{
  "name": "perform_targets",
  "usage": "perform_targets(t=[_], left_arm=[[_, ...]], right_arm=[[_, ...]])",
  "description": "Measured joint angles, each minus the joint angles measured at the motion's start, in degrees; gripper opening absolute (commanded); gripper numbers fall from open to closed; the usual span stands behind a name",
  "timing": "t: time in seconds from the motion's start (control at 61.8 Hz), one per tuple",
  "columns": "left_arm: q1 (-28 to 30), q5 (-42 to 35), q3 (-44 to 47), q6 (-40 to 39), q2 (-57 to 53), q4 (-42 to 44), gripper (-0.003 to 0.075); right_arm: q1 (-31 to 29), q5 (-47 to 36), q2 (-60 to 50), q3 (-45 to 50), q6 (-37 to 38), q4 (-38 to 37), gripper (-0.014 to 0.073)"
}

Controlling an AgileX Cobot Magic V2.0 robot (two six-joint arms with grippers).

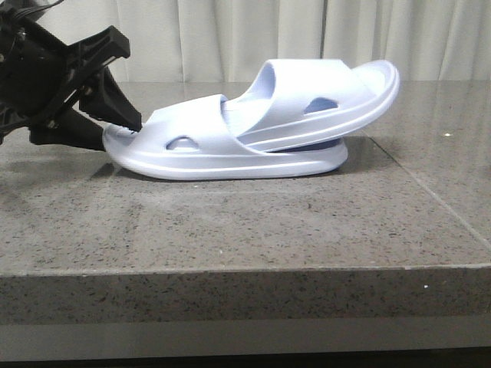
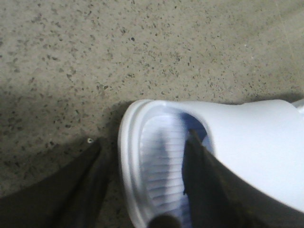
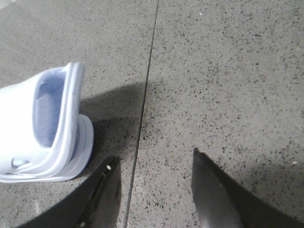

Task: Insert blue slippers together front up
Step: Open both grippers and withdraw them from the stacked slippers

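Two pale blue slippers lie nested on the stone table. The lower slipper lies flat. The upper slipper has one end tucked under the lower one's strap, and its other end tilts up to the right. My left gripper is open at the lower slipper's left end. In the left wrist view it straddles the rim, one finger on the ribbed footbed and the other on the table outside. My right gripper is open and empty over bare table, beside the slippers' raised end; it is out of the front view.
The speckled grey stone table has a front edge near the camera. A thin seam runs across it, passing just right of the slippers. A pale curtain hangs behind.
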Motion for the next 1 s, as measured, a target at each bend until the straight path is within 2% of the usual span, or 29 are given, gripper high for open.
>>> perform_targets(t=[0.162,0.291,0.453,0.615,0.68,0.793,1.003], left_arm=[[1.94,1.11,0.0,-2.97,-4.03,7.87,0.0421],[3.31,3.14,-0.13,-12.85,-11.02,23.67,0.0421],[3.54,9.91,-0.13,-31.13,-20.57,51.05,0.0421],[3.54,18.01,-0.13,-45.52,-29.6,71.55,0.0421],[3.54,20.55,-0.13,-49.61,-33.0,77.42,0.0421],[3.69,23.84,0.5,-53.66,-38.42,83.31,0.0421],[3.68,26.89,5.54,-56.25,-48.08,85.36,0.0421]], right_arm=[[0.47,1.97,-2.04,-0.3,0.26,-3.04,0.0372],[4.25,3.37,-5.38,-2.42,4.95,-10.15,0.0372],[11.41,4.83,-9.4,-5.9,18.55,-26.79,0.0372],[18.44,8.21,-13.16,-7.99,35.6,-47.83,0.0347],[21.08,10.01,-14.66,-8.13,40.41,-53.24,0.0343],[23.83,13.89,-17.41,-8.13,45.04,-57.68,0.0344],[24.23,17.21,-26.0,-6.6,47.58,-57.68,0.0344]])
